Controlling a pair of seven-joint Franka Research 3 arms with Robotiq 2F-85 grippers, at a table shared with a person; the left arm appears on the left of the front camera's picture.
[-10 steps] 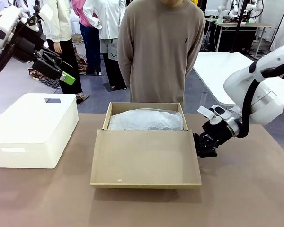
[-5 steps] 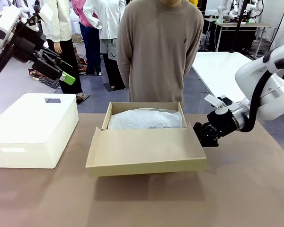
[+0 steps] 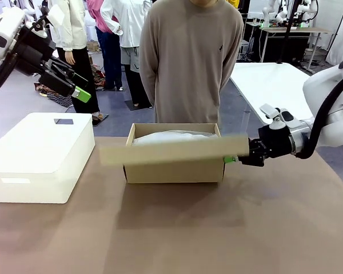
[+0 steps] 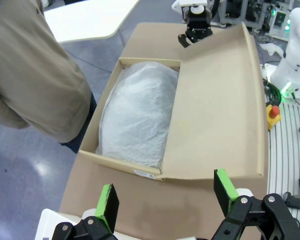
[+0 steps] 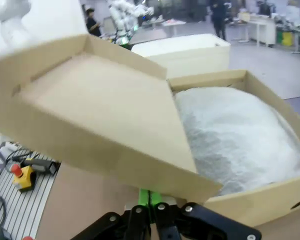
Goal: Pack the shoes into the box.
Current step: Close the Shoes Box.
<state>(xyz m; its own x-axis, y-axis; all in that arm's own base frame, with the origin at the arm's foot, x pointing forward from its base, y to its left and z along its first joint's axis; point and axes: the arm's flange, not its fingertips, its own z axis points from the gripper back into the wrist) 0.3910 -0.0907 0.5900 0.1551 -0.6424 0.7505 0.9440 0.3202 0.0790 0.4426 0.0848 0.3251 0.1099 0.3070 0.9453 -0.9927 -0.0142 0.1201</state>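
We find the box [image 3: 174, 162] mid-counter [image 3: 171, 240], tissue [image 4: 137, 117] mounded inside, presumably over the shoes. Its lid [image 3: 171, 151] stands half-raised because the right tool [image 3: 238, 158], fingers pressed together, lifts its edge. The left tool [image 4: 165, 202] hovers above, wide and empty.

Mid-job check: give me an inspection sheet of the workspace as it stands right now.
Surface: brown table, bare in front of the box.
Job's things: cardboard box open, white tissue paper mounded inside; lid raised about level; shoes not visible.
Clutter: white box at the table's left.
Grippers: right gripper shut at the lid's right edge; left gripper open, raised, holding nothing.
Cables: black hose along the right arm.
Surroundings: person standing behind the box; white table beyond.
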